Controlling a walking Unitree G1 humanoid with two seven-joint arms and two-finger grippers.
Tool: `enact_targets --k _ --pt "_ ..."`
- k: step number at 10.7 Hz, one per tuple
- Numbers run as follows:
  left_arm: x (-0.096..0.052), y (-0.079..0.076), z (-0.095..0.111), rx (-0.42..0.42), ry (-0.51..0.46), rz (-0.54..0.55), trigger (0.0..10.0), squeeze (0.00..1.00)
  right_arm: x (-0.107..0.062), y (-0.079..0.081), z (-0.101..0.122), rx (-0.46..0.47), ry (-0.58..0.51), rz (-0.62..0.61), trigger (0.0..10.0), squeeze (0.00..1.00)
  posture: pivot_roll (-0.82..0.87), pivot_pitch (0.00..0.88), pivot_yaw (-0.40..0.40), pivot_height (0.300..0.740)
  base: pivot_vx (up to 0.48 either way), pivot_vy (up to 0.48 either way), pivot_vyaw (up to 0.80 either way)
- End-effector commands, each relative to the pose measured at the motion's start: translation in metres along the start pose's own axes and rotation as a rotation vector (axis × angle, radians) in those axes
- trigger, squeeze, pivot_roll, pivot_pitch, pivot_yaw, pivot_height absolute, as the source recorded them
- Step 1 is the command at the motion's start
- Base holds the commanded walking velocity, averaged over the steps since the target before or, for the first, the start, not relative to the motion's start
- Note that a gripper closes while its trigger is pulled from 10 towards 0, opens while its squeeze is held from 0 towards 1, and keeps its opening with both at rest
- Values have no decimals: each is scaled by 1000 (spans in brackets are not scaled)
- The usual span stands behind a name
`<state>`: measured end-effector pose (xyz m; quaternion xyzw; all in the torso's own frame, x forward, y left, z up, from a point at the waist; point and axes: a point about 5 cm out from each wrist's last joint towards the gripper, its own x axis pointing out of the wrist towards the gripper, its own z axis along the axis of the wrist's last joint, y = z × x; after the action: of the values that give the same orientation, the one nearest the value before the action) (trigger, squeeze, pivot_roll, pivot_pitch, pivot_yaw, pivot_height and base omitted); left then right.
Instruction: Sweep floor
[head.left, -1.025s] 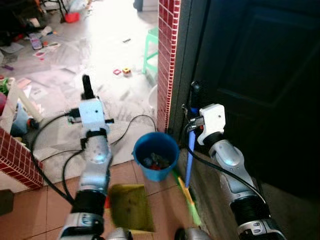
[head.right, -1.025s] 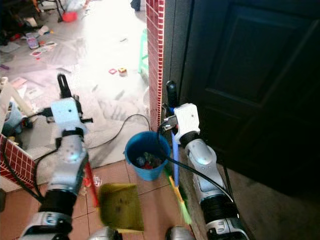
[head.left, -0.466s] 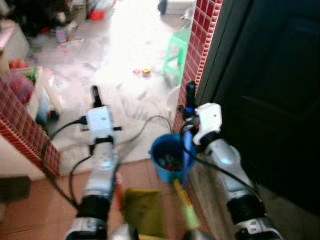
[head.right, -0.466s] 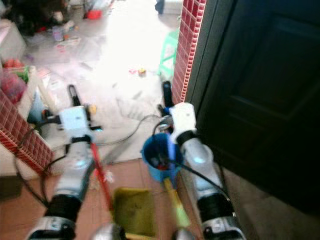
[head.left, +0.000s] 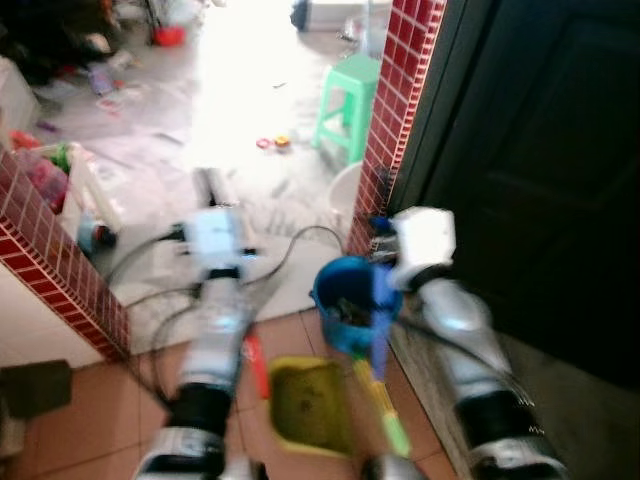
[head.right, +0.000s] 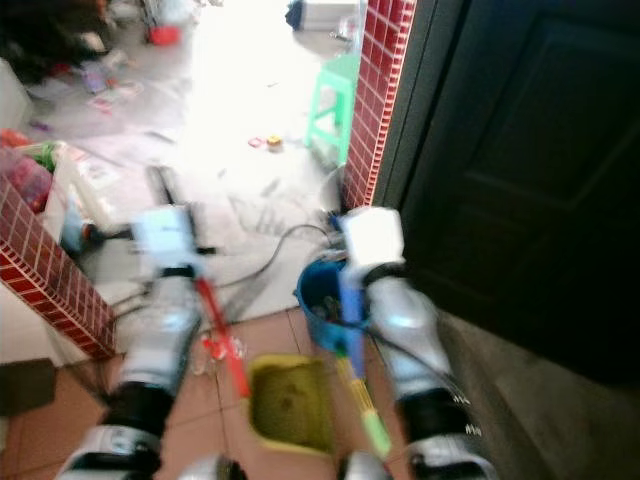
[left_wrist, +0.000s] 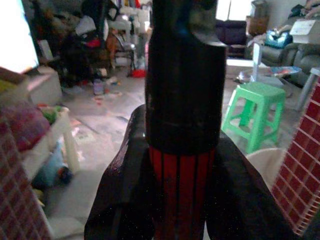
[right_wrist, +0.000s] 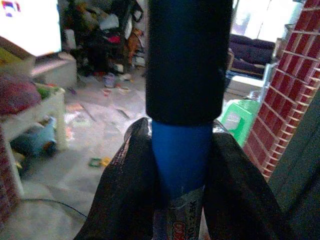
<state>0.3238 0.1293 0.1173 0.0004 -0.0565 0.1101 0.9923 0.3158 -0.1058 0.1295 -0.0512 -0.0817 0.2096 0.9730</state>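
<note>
My left gripper (left_wrist: 182, 150) is shut on a dustpan's handle, black grip above a red shaft (head.left: 255, 365). The yellow dustpan (head.left: 310, 405) rests on the tiled floor between my arms. My right gripper (right_wrist: 182, 145) is shut on the broom's blue handle (head.left: 380, 310), just under its black grip. The broom's green and yellow lower part (head.left: 385, 420) reaches the floor beside the dustpan. A blue bucket (head.left: 340, 300) holding rubbish stands just beyond the dustpan, with the broom handle crossing its right rim. The head views are blurred.
A red brick pillar (head.left: 395, 110) and a dark door (head.left: 540, 170) stand on the right. A low brick wall (head.left: 60, 270) is at the left. Beyond lie a green stool (head.left: 345, 95), a white basin (head.left: 345, 195), black cables (head.left: 290, 240) and scattered litter (head.left: 275, 143).
The whole picture has shifted and blurred, so the camera has moved. Both grippers keep hold of their handles. The broom handle now crosses the bucket's right rim instead of standing beside it.
</note>
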Motion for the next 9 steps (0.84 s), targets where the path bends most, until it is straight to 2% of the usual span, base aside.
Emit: enact_targets --k 1,7,8,9 --pt "2 -5 9 21 -41 -17 10000 0 1 -8 9 -11 -38 -23 10000 0 -142 48 26 740 0 480 0" --pt "5 4 9 30 -42 12 10000 0 -1 -7 8 -15 -31 -20 10000 0 -140 56 23 740 0 480 0" --pt "5 5 14 10 -78 10 10000 0 -1 -7 8 -14 -28 -19 10000 0 -142 57 23 740 0 398 0" --pt "4 2 17 -22 -96 -22 10000 0 -1 -7 8 -14 -28 -20 10000 0 -142 57 24 740 0 0 0"
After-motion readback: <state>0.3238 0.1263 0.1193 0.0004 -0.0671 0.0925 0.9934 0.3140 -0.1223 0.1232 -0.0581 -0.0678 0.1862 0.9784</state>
